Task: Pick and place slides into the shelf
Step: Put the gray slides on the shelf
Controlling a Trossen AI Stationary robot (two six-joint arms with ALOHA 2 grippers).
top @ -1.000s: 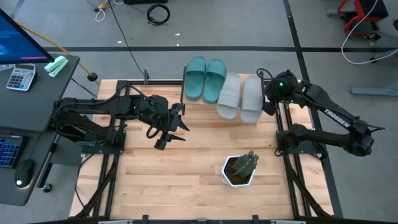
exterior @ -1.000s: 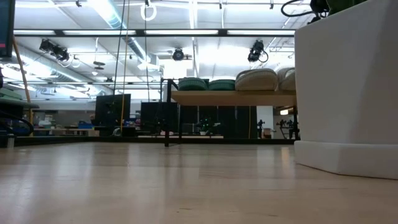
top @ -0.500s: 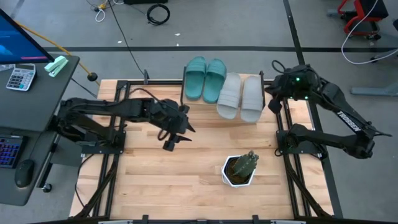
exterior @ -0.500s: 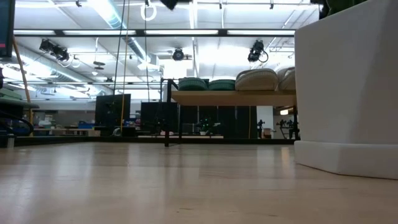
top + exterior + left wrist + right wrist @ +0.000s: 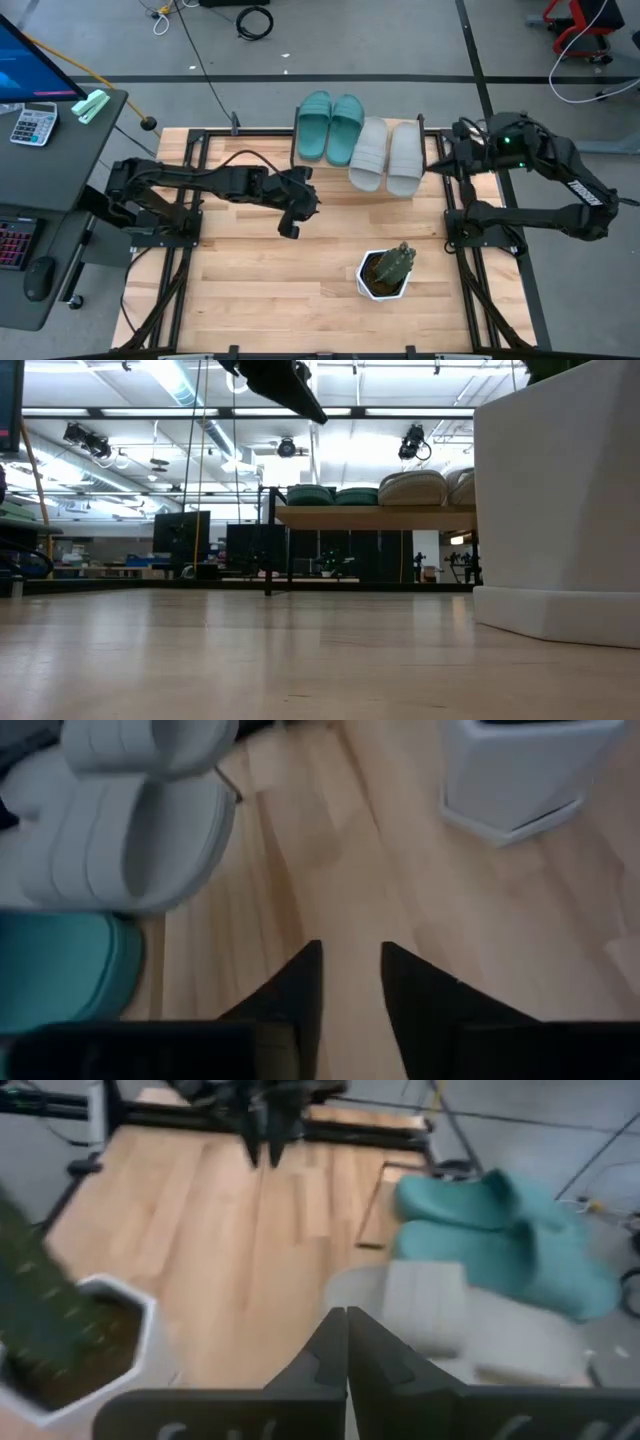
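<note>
All the slides lie on the shelf (image 5: pixel 350 517) at the table's far edge: the teal pair (image 5: pixel 330 125) to the left, the grey pair (image 5: pixel 387 153) to the right, soles on the plank top. My left gripper (image 5: pixel 293 218) hovers over the bare table, near and left of the slides, fingers a little apart and empty; its wrist view shows the grey slides (image 5: pixel 130 830) and a teal one (image 5: pixel 60 970) ahead. My right gripper (image 5: pixel 441 166) sits at the table's right edge beside the grey pair, shut and empty (image 5: pixel 347 1325).
A white pot with a green plant (image 5: pixel 385 270) stands on the table right of centre, toward the near edge; it fills the right of the low view (image 5: pixel 560 500). Bare wood lies between my left gripper and the near edge.
My left gripper has travelled toward the table's right, toward the middle, and its wrist has turned; it now shows at the top of the low view. My right arm has raised its gripper beside the grey slides.
</note>
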